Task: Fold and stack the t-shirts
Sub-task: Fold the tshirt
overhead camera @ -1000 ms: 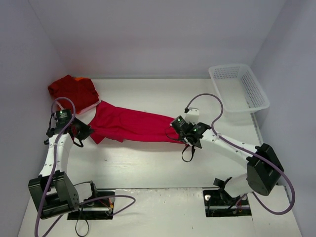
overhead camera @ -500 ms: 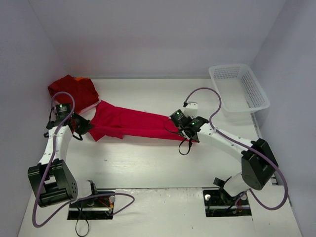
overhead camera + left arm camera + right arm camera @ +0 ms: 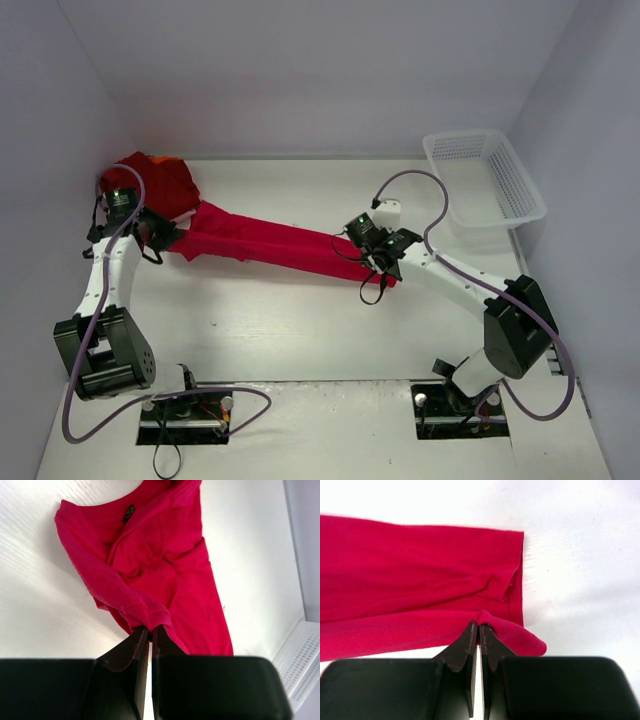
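Top external view shows one red shirt [image 3: 270,245] stretched from nine o'clock to centre, unfolded, its ends pinched by the left gripper [image 3: 148,628] and right gripper [image 3: 478,625], a darker red bundle [image 3: 150,185] at ten o'clock, so folding and stacking likely remain.

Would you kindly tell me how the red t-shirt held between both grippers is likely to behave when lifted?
Probably floppy: the t-shirt bunches into folds where the left gripper and right gripper pinch it, so its middle would likely sag. It looks thin, so probably light. Each pinch takes little cloth; a sharp tug might slip it.
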`<state>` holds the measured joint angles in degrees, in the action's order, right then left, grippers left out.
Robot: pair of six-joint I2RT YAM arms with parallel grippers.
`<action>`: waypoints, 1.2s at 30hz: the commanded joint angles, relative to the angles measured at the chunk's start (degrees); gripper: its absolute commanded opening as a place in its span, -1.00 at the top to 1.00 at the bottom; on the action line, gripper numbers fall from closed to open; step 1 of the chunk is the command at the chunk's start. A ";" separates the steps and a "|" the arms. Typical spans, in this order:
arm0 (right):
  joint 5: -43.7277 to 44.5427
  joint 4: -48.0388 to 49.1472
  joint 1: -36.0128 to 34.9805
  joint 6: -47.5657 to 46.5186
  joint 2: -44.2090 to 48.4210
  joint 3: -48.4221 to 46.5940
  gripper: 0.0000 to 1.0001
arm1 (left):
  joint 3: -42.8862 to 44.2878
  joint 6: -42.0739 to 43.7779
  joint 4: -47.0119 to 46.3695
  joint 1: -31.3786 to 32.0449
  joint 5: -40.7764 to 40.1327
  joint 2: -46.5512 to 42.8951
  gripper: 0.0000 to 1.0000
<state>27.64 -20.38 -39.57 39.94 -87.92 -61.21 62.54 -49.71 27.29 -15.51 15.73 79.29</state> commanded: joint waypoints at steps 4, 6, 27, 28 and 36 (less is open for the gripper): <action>2.60 0.52 1.25 -2.15 -0.67 -3.56 1.00 | 3.99 -0.38 -1.88 -0.58 -0.96 0.17 1.00; 2.51 0.78 1.25 -2.50 -1.29 -3.83 1.00 | 3.90 -0.56 -2.33 -0.58 -0.96 0.86 1.00; 1.63 2.98 3.62 -5.75 -7.00 -7.78 1.00 | 6.89 -0.30 -4.17 -0.31 -2.63 5.53 1.00; 1.63 2.98 3.71 -5.84 -7.18 -7.87 1.00 | 6.98 -0.30 -4.09 -0.23 -2.46 5.79 1.00; 1.54 3.42 4.24 -6.37 -8.41 -7.87 1.00 | 7.94 -0.12 -4.26 -0.22 -2.45 7.37 1.00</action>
<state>26.65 -16.91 -36.21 34.39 -96.60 -67.00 67.20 -50.13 25.85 -15.44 14.98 87.07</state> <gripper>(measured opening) 0.007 0.006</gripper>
